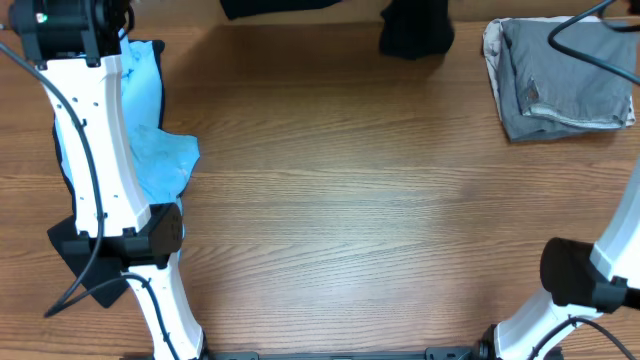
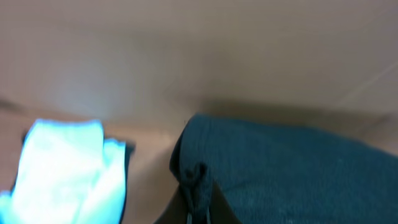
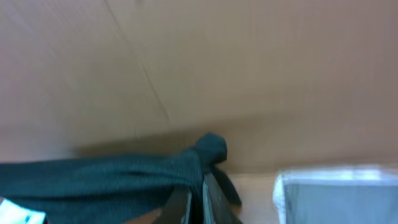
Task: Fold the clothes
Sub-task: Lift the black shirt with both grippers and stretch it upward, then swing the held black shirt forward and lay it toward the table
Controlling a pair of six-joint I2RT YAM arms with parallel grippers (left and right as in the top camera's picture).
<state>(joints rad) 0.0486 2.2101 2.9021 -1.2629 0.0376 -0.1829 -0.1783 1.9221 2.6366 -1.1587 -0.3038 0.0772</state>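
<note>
2 grippers are clamped tight on the black T-shirt (image 2: 298,168): the left gripper (image 2: 200,190) pinches a bunched edge with cloth spreading to its right, and the right gripper (image 3: 202,183) pinches a similar knot with cloth trailing to its left. Judged light, limp and not slippery, the fabric will likely sag between the 2 holds, so hems or shoulder seams look the soundest grip points. A light blue garment (image 2: 62,168) lies left of the left gripper; a grey folded pile (image 3: 336,193) lies right of the right gripper.

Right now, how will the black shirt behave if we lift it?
Probably floppy: the shirt bunches into a knot at the right hand. Likely light, since the left hand holds it by a small pinch. Expect the middle to sag.
</note>
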